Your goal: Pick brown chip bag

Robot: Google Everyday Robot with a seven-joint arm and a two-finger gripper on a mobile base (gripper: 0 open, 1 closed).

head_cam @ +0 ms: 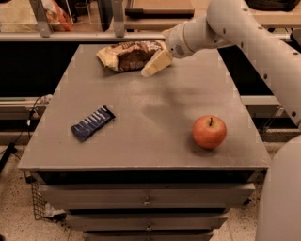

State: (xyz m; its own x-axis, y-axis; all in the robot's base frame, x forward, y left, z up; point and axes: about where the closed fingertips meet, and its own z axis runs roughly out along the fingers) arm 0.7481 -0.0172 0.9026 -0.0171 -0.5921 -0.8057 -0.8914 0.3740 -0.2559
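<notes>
Grey tabletop (155, 108) is being viewed from the front and somewhat above, and it is being carried by a cabinet of drawers (146, 200). Behind it, a rail and shelving are being crossed by metal uprights. Something orange (56, 14) is being glimpsed at the far left, too unclear to be named. Speckled floor is being shown at the lower left, where cables (28, 117) are being noted beside the cabinet.

Brown chip bag (127, 54) is being noted at the far edge of the tabletop, left of centre. It is lying flat and crinkled, its dark middle being flanked by pale ends.

White arm (244, 28) is being extended in from the upper right, over the far right part of the tabletop. Claw (150, 68) is being held at the right end of the bag, pale and wedge-shaped, angled down and to the left. Its tip is being seen against the bag's right edge; whether contact is being made cannot be told. The claw is being held apart.

Red apple (209, 132) is being noted near the front right, stem up, well apart from the bag. Dark blue snack bar wrapper (92, 123) is being noted near the front left, lying flat and turned diagonally, well apart from both apple and bag. A soft shadow is being cast on the tabletop between bag and apple.
</notes>
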